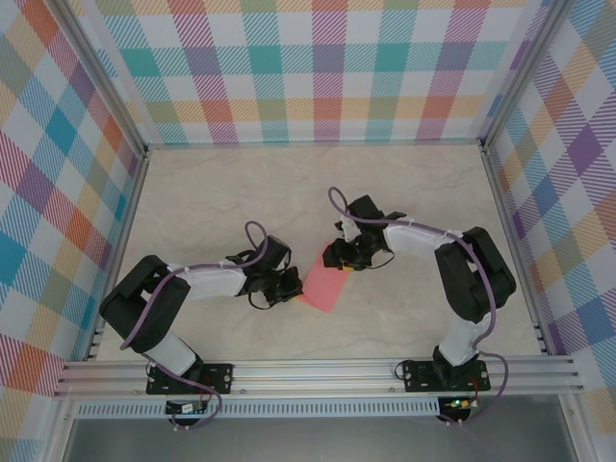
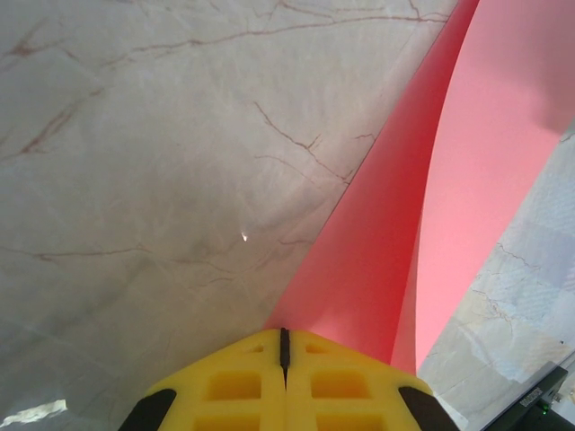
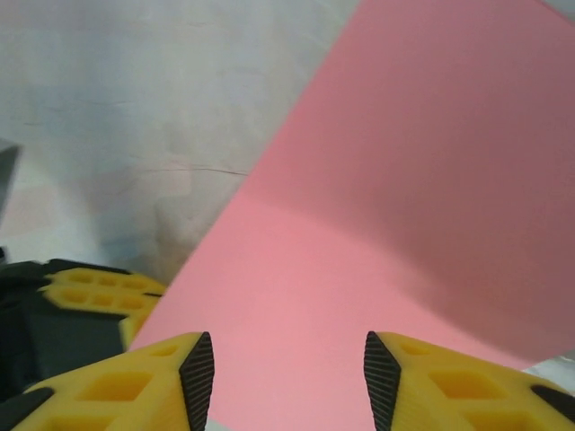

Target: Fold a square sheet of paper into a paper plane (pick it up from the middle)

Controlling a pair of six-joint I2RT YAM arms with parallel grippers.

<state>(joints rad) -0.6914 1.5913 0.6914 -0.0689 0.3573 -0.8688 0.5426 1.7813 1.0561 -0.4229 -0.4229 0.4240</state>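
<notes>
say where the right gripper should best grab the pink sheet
Likely the free edge opposite the left gripper's pinch, coming edge-on from the right: the square sheet of paper is lifted and curled, so the right gripper's open jaws can straddle it.

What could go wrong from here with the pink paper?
The left hand pinches just the edge of the square sheet of paper, which is bowed; a pull might tear it or slip it free. The right hand hangs open over the sheet; closing there may add a stray crease.
</notes>
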